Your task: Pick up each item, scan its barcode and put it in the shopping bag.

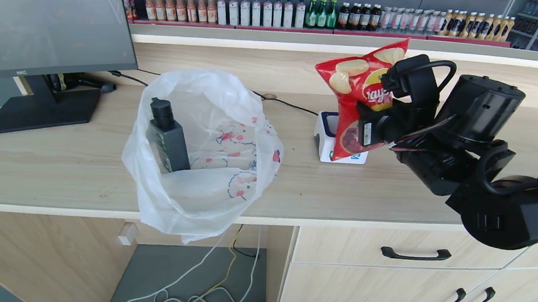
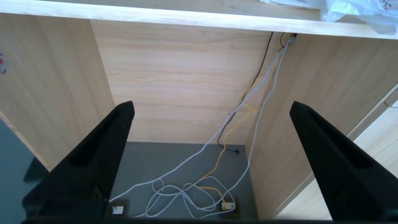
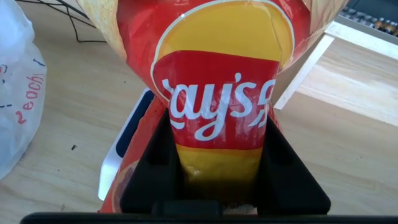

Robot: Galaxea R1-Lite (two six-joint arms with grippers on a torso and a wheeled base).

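Pinching a red chip bag (image 1: 357,95) right of centre, the right end effector (image 1: 383,107) is holding it at the scanner (image 1: 327,141); the left end effector (image 2: 211,124) is hanging spread.

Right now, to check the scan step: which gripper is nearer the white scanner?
Right. The right gripper holds the chip bag right at the scanner; the left gripper hangs open below the counter edge.
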